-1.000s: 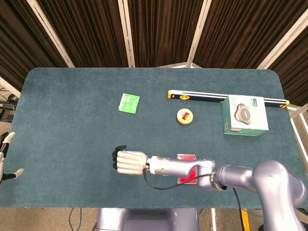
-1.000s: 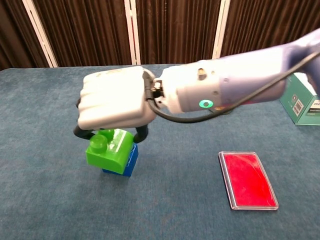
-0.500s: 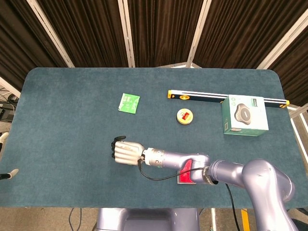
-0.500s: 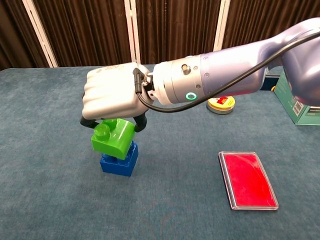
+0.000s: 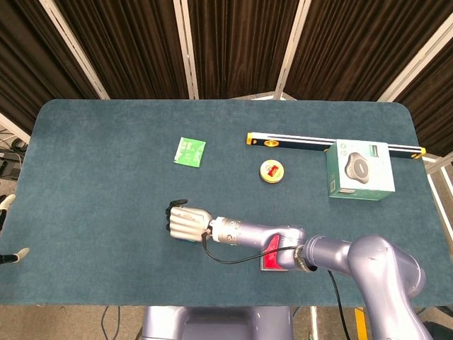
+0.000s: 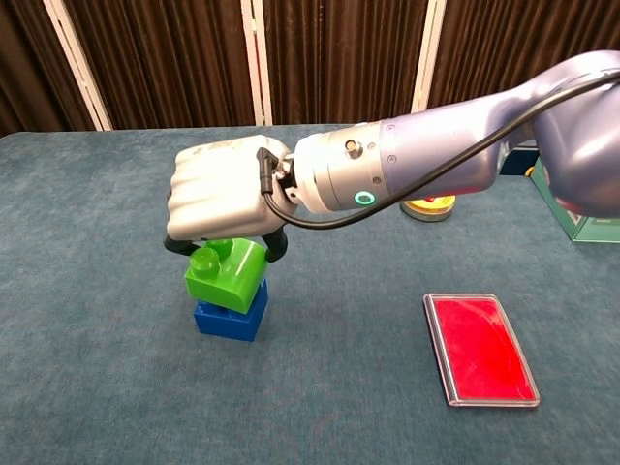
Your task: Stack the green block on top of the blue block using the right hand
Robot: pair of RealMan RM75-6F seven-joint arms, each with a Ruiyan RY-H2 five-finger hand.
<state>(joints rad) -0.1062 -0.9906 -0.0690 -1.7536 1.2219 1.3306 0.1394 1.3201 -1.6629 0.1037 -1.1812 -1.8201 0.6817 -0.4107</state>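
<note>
In the chest view the green block (image 6: 228, 273) is held just above the blue block (image 6: 232, 318), slightly tilted, with one stud showing at its left. My right hand (image 6: 228, 199) covers it from above, and its dark fingers (image 6: 275, 247) hold the block's sides. From the head camera the right hand (image 5: 187, 223) lies at the table's near centre and hides both blocks. Only two fingertips of my left hand (image 5: 8, 230) show at the far left edge, spread apart with nothing between them.
A flat red case (image 6: 480, 349) lies to the right of the blocks. Further back are a yellow tin (image 5: 272, 171), a teal box (image 5: 360, 170), a long level (image 5: 283, 141) and a green packet (image 5: 190, 151).
The right hand lowered the green block from over the blue block's front, and carried it slightly back and right, but has yet to set it down on top. The left hand withdrew leftwards.
</note>
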